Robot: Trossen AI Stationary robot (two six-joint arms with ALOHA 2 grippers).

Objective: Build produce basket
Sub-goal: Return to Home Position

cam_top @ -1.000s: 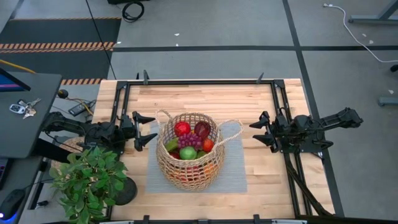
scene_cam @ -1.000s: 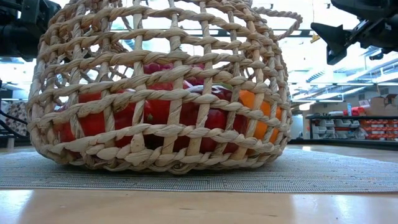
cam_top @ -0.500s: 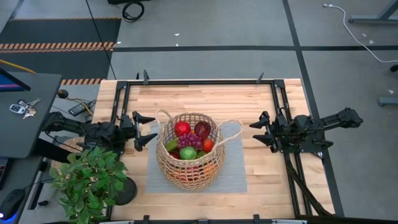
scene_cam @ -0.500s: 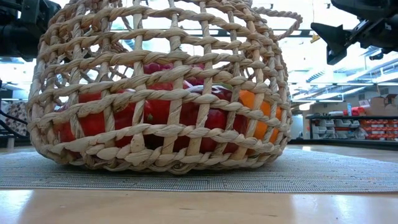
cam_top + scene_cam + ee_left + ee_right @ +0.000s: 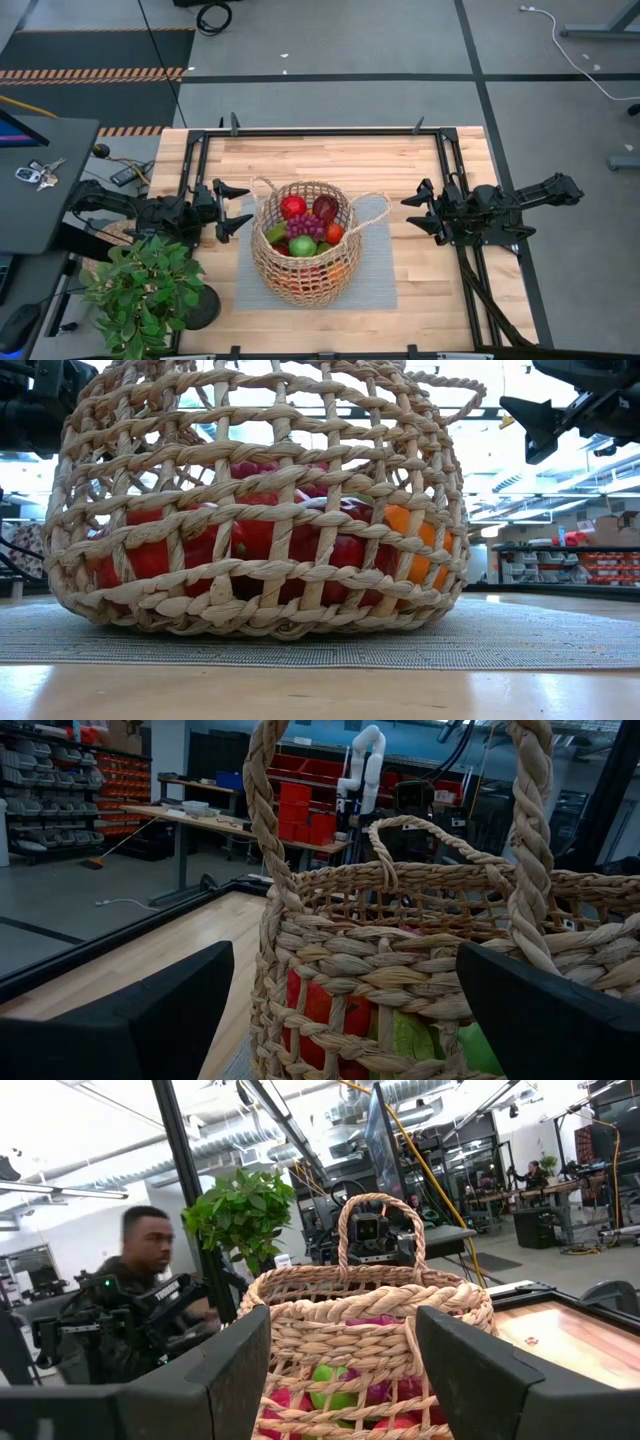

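Basket (image 5: 300, 285) sits upright on grey mat (image 5: 372, 272), mid wooden table (image 5: 330, 160). Produce (image 5: 303, 232) piled inside: red apple (image 5: 292, 207), dark red fruit (image 5: 325, 208), purple grapes (image 5: 305, 225), green apple (image 5: 302, 245), orange piece (image 5: 334, 233). Left gripper (image 5: 247, 208) just beside basket's left side, fingers spread, empty, not touching. Right gripper (image 5: 407, 217) near its right side, also spread and empty. Potted plant (image 5: 140, 285) at table's near-left corner.

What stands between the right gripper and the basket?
Nothing visible does. The right gripper, open, faces the basket across bare table and mat edge; the produce already lies inside.
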